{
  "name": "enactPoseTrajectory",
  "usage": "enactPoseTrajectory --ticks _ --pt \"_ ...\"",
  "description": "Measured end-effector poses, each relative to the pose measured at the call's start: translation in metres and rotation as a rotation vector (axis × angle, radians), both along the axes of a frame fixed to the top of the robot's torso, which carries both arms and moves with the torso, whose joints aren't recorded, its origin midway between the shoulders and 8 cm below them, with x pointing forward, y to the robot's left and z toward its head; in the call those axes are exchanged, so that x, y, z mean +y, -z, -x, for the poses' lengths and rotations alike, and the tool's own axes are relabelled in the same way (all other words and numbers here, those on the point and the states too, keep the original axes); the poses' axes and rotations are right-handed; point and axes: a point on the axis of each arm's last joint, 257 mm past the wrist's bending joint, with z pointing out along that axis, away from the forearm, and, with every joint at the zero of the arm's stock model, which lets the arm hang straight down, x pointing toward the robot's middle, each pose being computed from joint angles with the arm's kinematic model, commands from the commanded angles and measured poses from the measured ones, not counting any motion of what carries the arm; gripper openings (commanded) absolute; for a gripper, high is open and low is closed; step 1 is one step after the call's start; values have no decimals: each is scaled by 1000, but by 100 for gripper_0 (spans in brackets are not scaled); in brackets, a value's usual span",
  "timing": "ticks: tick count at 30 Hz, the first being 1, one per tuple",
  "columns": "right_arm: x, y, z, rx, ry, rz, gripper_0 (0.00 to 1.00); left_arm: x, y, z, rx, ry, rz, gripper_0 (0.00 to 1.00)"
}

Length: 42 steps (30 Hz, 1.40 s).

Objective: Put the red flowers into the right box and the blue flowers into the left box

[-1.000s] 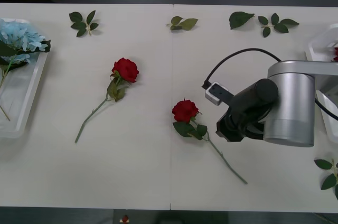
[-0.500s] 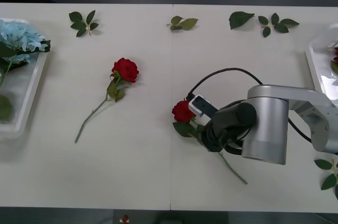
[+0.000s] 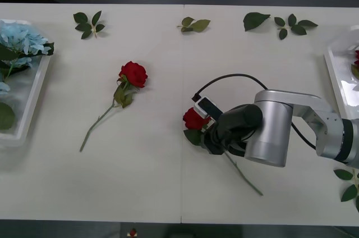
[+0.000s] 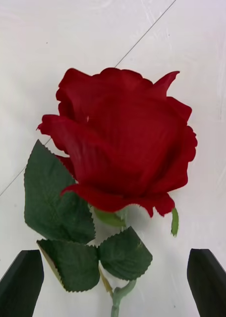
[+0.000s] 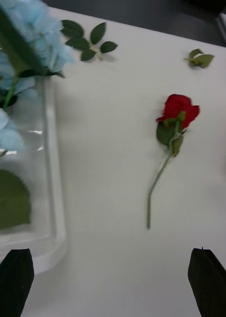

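- The right claw (image 4: 113, 282) is hidden in the front view beneath its own black body, which also covers part of the near red rose (image 3: 194, 119) and its stem.
- That arm reaches in from the right, low over the tabletop (image 3: 157, 182); its black fingers (image 4: 18, 282) stand wide apart, holding nothing.
- The rose's leaves and upper stem lie between the fingers, the bloom just beyond them.
- The left claw (image 5: 113, 282) hangs wide open beside the left box (image 5: 51, 198).
- The blue flowers (image 3: 19, 39) lie in that box; the second red rose (image 3: 133, 74) lies left of centre.
- The right box (image 3: 342, 75) is cut off at the right edge.
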Motion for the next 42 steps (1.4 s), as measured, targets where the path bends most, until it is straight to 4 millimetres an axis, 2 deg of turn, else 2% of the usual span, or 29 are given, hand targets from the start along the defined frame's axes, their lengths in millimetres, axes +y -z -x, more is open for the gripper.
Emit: enactPoseTrajectory --ticks 4,7,12,13,14,16,17,18,22,26,30,36,40,42 --pt "-2 6 -5 -8 -15 -1 84 -35 -15 -27 -13 124 -36 96" --pt "-4 16 -3 -2 -21 -4 84 -59 -15 -48 1 214 -117 100" --pt "-12 25 -3 8 -12 15 82 -105 -20 -86 90 261 -135 100" --pt "-13 26 -3 8 -10 17 81 -114 -20 -93 118 253 -120 100" --pt "-15 26 -4 9 -7 18 75 -122 -18 -99 140 249 -121 100" --pt "-17 27 -6 7 -2 18 53 -134 -10 -109 157 263 -170 100" --pt "-17 27 -8 5 -2 15 48 -139 -5 -114 158 268 -197 100" --pt "-17 28 -9 3 -3 15 38 -143 -1 -120 157 268 -220 100" --pt "-19 29 -10 -7 -36 40 18 -166 15 -139 136 258 -247 100" --pt "-13 32 -10 -4 -42 39 10 -187 32 -156 122 231 -270 100" --pt "-8 33 -8 -1 -46 32 0 -201 47 -170 125 224 -372 100" --pt "-7 33 -8 -1 -47 31 0 -217 66 -185 116 223 -516 100" --pt "-4 29 -11 -8 -50 -2 0 -237 85 -193 124 230 -507 100" --pt "-9 23 -15 12 -23 -37 0 -244 97 -199 137 223 -476 100"
